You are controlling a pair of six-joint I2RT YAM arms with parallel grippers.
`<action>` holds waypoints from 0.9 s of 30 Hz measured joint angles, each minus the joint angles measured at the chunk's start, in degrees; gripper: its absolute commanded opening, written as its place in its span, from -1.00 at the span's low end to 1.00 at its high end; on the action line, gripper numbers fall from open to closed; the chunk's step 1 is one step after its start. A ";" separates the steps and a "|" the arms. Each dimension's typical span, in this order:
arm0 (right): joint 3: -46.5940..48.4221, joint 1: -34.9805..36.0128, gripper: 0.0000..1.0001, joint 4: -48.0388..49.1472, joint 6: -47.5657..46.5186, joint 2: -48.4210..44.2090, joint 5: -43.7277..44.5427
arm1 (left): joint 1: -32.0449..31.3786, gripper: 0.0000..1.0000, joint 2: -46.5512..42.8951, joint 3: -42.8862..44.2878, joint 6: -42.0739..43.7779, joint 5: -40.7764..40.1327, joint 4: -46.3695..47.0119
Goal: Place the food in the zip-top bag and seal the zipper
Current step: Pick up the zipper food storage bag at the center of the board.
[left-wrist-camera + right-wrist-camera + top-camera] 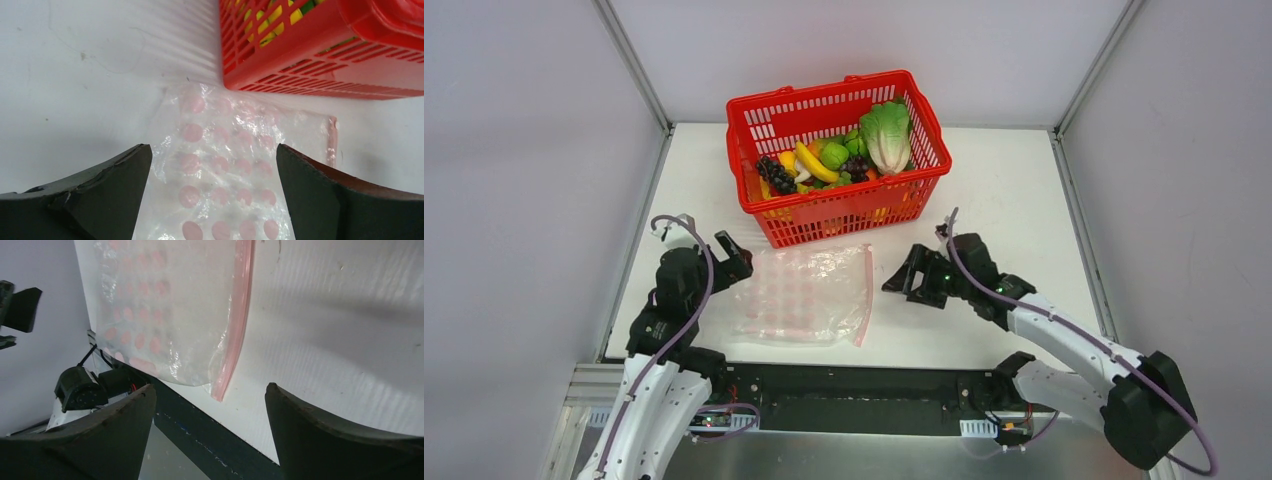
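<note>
The clear zip-top bag (809, 295) with pink dots lies flat on the table in front of the basket; its pink zipper (865, 295) runs along its right edge. It also shows in the left wrist view (225, 170) and right wrist view (160, 310), zipper (239, 315). The food lies in the red basket: a cabbage (887, 135), a banana (814, 163), dark grapes (775, 174), green pieces (835, 154). My left gripper (736, 257) is open and empty at the bag's left edge. My right gripper (902, 276) is open and empty, just right of the zipper.
The red mesh basket (844, 215) stands at the back middle of the table, its near wall close to the bag's far edge. The table's front edge with a black rail (854, 385) runs just below the bag. Grey walls enclose the table.
</note>
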 measured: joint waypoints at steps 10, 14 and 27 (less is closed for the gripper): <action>-6.64 13.60 0.42 12.50 12.33 8.22 10.36 | 0.00 0.90 -2.45 -1.11 -1.42 9.51 -2.03; -6.80 15.82 0.22 17.14 14.12 14.05 12.92 | -0.02 0.86 -2.45 -1.77 -2.14 11.74 -2.95; -3.93 16.72 -1.00 30.56 16.63 29.75 17.22 | -0.02 0.65 -0.96 -5.03 -4.83 19.19 -2.45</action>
